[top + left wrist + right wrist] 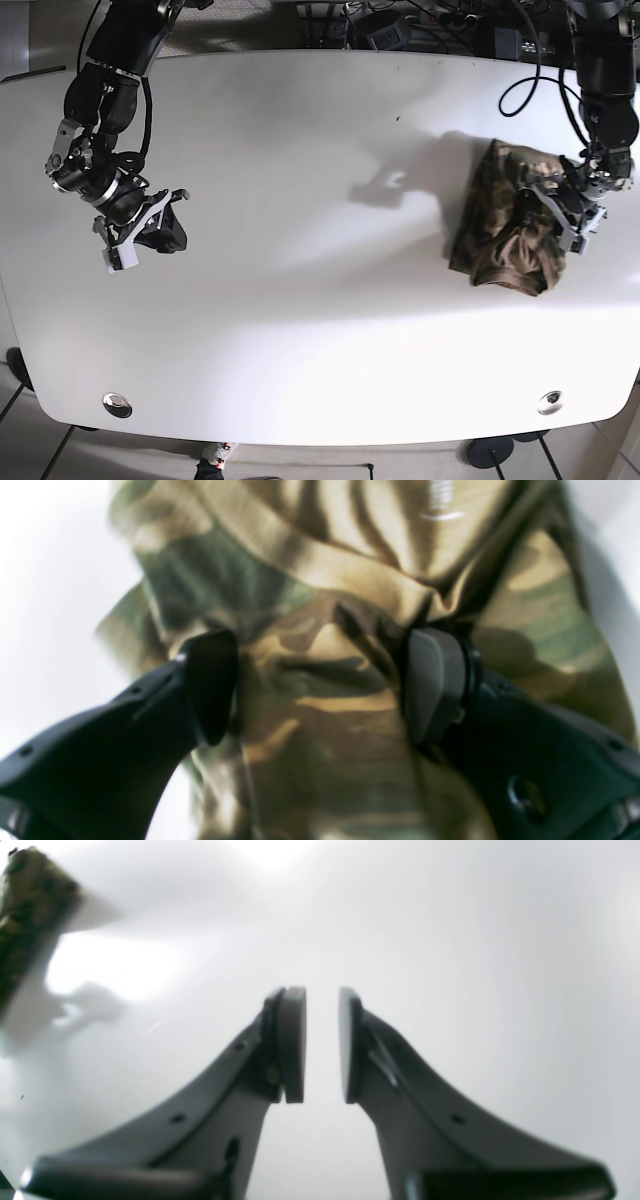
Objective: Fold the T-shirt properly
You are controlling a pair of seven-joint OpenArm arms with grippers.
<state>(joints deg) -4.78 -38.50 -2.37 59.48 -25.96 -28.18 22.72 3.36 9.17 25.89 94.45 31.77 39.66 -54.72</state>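
Left claw [320,685] spread open over the T-shirt [505,220] — right claw [322,1045] slightly parted, empty.

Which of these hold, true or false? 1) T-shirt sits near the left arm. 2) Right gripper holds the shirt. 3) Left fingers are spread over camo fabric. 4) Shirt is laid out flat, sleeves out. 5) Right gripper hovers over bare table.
1) The T-shirt sits by the left gripper. True.
2) The right gripper holds the shirt. False: nothing sits between its fingers; only white table shows there.
3) The left fingers are spread over camo fabric. True.
4) The shirt lies flat with sleeves out. False: it is a compact bundle.
5) The right gripper is over bare table. True: the shirt is far across the table from it.
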